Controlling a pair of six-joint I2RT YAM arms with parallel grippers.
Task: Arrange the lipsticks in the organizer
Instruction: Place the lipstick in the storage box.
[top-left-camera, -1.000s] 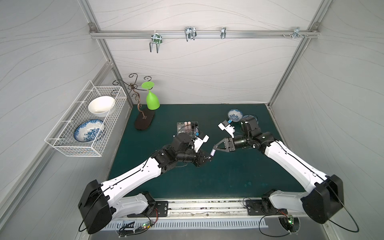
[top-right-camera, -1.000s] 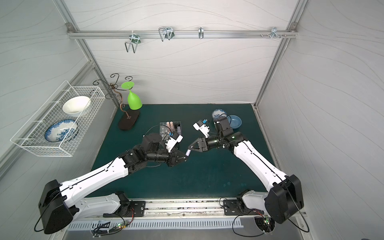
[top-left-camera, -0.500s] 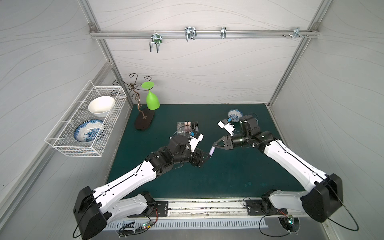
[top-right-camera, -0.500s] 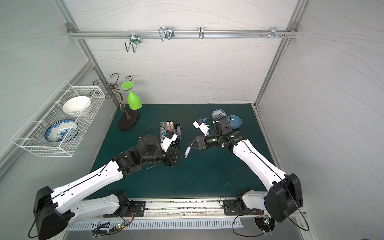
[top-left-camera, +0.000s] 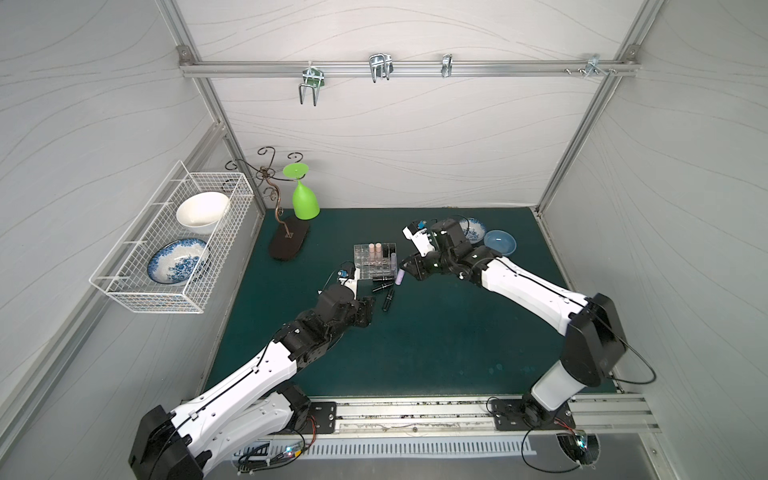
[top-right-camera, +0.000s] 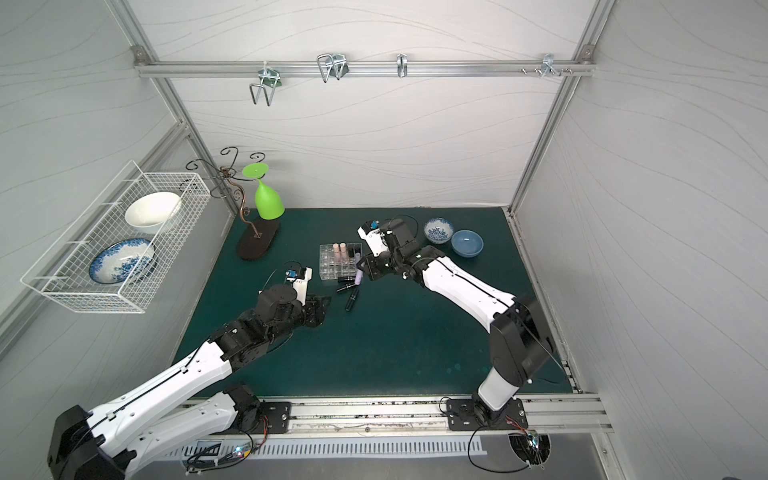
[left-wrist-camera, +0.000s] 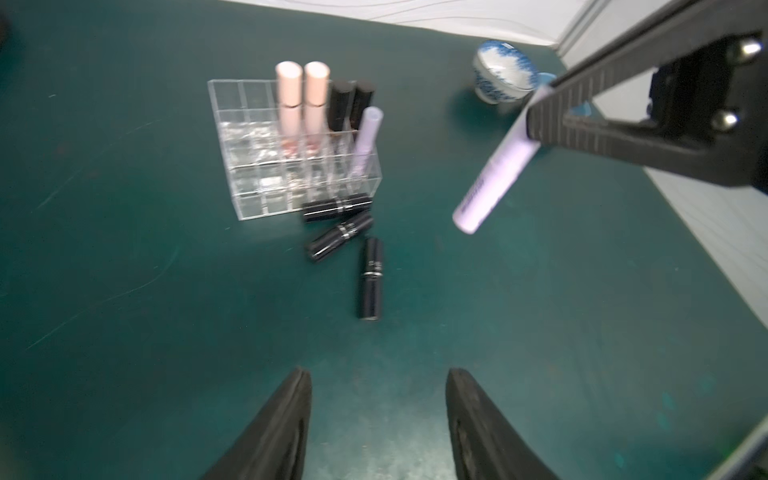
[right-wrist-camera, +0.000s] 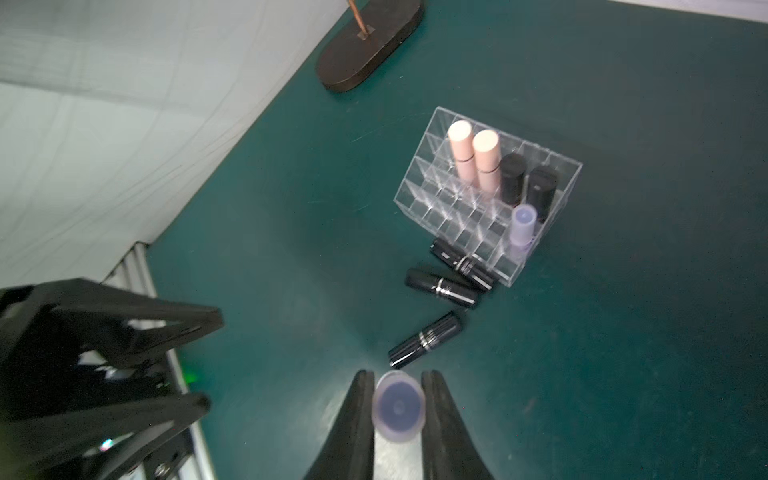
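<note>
organizer (left-wrist-camera: 266, 205): looked like clear, glossy hard plastic
black lipsticks (left-wrist-camera: 371, 282): were glossy, with shiny silver metallic bands
lilac lipstick (left-wrist-camera: 490, 187): looked like smooth, frosted plastic
pink lipsticks (left-wrist-camera: 289, 99): had smooth, matt-looking caps
table mat (left-wrist-camera: 540, 332): was matt, faintly scuffed
wire basket (top-left-camera: 220, 249): was white-coated wire

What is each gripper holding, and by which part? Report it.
The right gripper grips a lilac lipstick near its upper end, most of the tube hanging free below. The left gripper is open and empty.
</note>
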